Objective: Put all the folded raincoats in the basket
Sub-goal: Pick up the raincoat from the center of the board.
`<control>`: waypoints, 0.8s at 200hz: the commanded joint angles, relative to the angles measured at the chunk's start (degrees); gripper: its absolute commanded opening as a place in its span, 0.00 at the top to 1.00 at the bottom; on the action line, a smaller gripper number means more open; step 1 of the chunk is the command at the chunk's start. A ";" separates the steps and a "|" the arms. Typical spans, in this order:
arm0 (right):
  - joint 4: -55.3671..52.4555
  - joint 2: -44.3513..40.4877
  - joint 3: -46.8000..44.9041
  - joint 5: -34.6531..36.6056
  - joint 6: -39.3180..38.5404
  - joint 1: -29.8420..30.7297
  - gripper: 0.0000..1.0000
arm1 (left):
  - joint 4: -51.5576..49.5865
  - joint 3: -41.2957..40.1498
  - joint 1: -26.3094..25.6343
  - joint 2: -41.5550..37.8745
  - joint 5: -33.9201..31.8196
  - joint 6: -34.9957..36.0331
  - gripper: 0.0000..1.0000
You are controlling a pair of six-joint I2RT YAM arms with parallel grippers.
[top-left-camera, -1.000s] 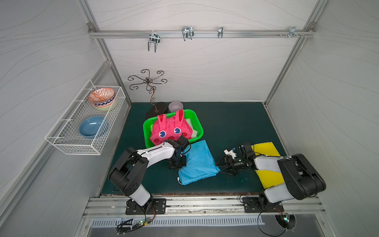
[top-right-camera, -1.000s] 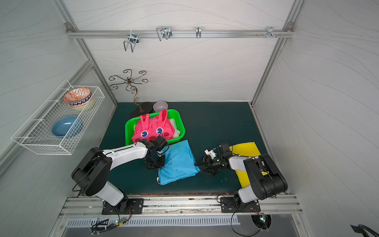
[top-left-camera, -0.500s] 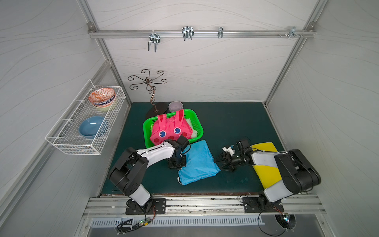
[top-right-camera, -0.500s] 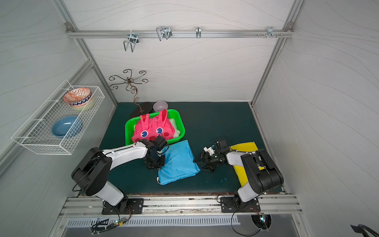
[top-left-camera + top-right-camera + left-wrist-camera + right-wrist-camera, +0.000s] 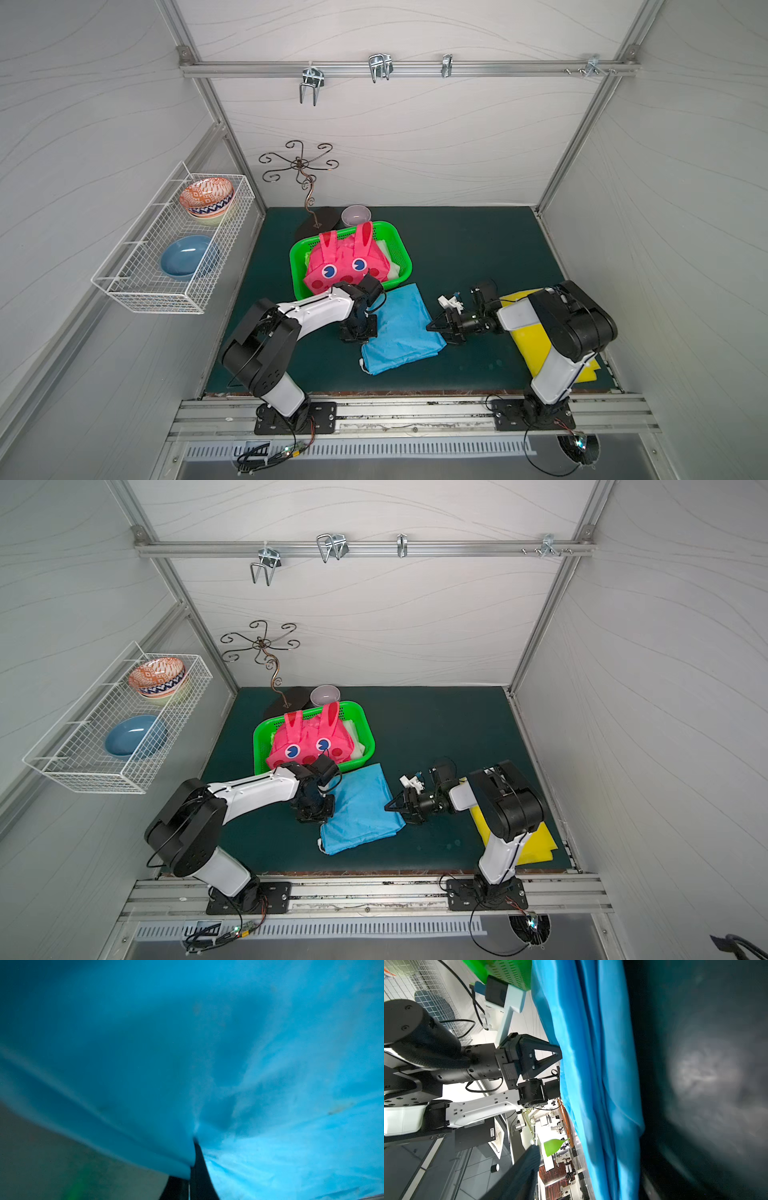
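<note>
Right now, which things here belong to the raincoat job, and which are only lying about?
For the job: blue folded raincoat, green basket.
Lying about: pink rabbit-faced item, yellow sheet, wire rack, patterned bowl, blue bowl, small pale bowl, metal stand.

Counts: basket (image 5: 296, 270) x1; rack (image 5: 153, 297) x1; stand (image 5: 320, 218) x1; bowls x3: patterned (image 5: 206, 195), blue (image 5: 185, 255), lilac (image 5: 356, 215); coats x3: blue coat (image 5: 399, 332), pink (image 5: 345, 266), yellow (image 5: 540, 845).

A white wire rack (image 5: 158, 297) on the left wall holds a patterned bowl (image 5: 206, 196) and a blue bowl (image 5: 185, 256). A scrolled metal stand (image 5: 320, 218) and a small pale bowl (image 5: 356, 215) sit at the worktop's (image 5: 465, 245) back edge. A yellow sheet (image 5: 525, 343) lies near its front right corner.
</note>
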 commanded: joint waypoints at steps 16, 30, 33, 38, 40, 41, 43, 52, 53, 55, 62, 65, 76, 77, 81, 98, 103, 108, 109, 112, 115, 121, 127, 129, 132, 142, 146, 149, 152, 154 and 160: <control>-1.57 5.06 -0.46 8.64 -1.07 3.25 0.34 | -0.21 0.56 0.29 -0.31 0.62 -0.13 1.00; -1.47 5.15 0.14 8.63 -1.22 3.97 0.36 | 0.13 0.63 0.27 -0.42 1.33 0.00 1.00; -1.44 5.18 0.27 8.59 -1.21 4.14 0.37 | 0.18 0.59 0.23 -0.51 1.41 0.04 1.00; -1.31 5.32 0.50 8.62 -1.12 4.41 0.39 | 0.27 0.57 0.23 -0.50 1.60 0.05 1.00; -1.29 5.39 0.59 8.57 -1.12 4.43 0.40 | 0.33 0.57 0.23 -0.52 1.62 0.11 1.00; -1.25 5.49 0.67 8.56 -1.12 4.50 0.40 | 0.35 0.56 0.23 -0.50 1.72 0.12 1.00; -1.27 5.43 0.72 8.60 -1.12 4.52 0.41 | 0.35 0.61 0.27 -0.48 1.72 0.13 1.00; -0.82 5.58 1.00 8.49 -0.76 4.60 0.44 | 0.36 0.56 0.25 -0.55 1.82 0.13 1.00; -0.71 5.58 1.00 8.43 -0.77 4.62 0.44 | 0.31 0.56 0.24 -0.60 1.81 0.13 1.00; -0.59 5.57 1.05 8.32 -0.73 4.60 0.45 | 0.28 0.58 0.23 -0.57 1.85 0.13 1.00; -0.22 5.60 1.15 8.09 -0.73 4.65 0.52 | 0.27 0.60 0.27 -0.67 1.94 0.07 1.00; -0.09 5.59 1.18 8.11 -0.75 4.65 0.55 | 0.27 0.58 0.25 -0.73 1.99 0.05 1.00; 0.08 5.48 1.21 8.02 -0.67 4.65 0.66 | 0.44 0.48 0.24 -1.21 2.32 -0.04 1.00; 0.09 5.49 1.24 7.98 -0.68 4.65 0.68 | 0.49 0.48 0.24 -1.24 2.37 -0.04 1.00; 0.25 5.50 1.26 7.85 -0.67 4.65 0.70 | 0.60 0.40 0.27 -1.53 2.50 -0.04 1.00; 0.78 5.21 0.94 7.23 -0.38 4.64 0.76 | 0.54 0.30 0.24 -2.59 2.64 -0.13 1.00; 0.93 4.99 0.75 7.21 -0.18 4.63 0.78 | 0.38 0.38 0.25 -2.95 2.47 -0.13 1.00; 0.98 4.58 0.45 7.08 -0.04 4.63 0.79 | 0.21 0.39 0.23 -3.31 2.34 -0.20 1.00; 0.94 4.51 0.42 7.11 -0.01 4.64 0.79 | 0.20 0.39 0.23 -3.43 2.34 -0.21 1.00; 0.95 4.25 0.27 7.13 0.02 4.65 0.79 | 0.06 0.45 0.23 -3.59 2.27 -0.22 1.00; 0.97 3.99 0.10 7.07 0.06 4.60 0.79 | -0.06 0.55 0.23 -3.75 2.17 -0.22 1.00; 0.98 3.51 -0.18 7.06 0.18 4.58 0.83 | -0.42 0.63 0.26 -4.08 2.01 -0.30 1.00; 0.99 2.74 -0.51 6.93 0.28 4.52 0.88 | -0.67 0.79 0.36 -4.41 1.90 -0.37 1.00; 1.05 2.55 -0.60 6.96 0.31 4.50 0.89 | -0.76 0.82 0.33 -4.58 1.92 -0.39 1.00; 1.02 2.18 -0.73 6.89 0.35 4.49 0.92 | -0.86 0.82 0.32 -4.72 1.90 -0.39 1.00; 1.24 0.96 -1.08 6.54 0.74 4.54 1.00 | -1.12 0.96 0.37 -5.35 2.05 -0.39 1.00; 1.34 0.48 -1.25 6.30 0.96 4.48 1.00 | -1.18 1.00 0.32 -5.60 2.15 -0.39 1.00; 1.42 0.03 -1.40 6.17 1.33 4.55 1.00 | -1.22 1.00 0.36 -5.91 2.22 -0.39 1.00; 1.52 -0.25 -1.52 6.05 1.45 4.55 1.00 | -1.29 1.05 0.35 -6.23 2.32 -0.47 1.00; 1.62 -0.59 -1.65 5.99 1.59 4.56 1.00 | -1.35 1.14 0.35 -6.48 2.31 -0.52 1.00; 1.96 -1.64 -2.10 6.06 2.24 4.50 1.00 | -1.55 1.12 0.39 -7.10 2.34 -0.65 1.00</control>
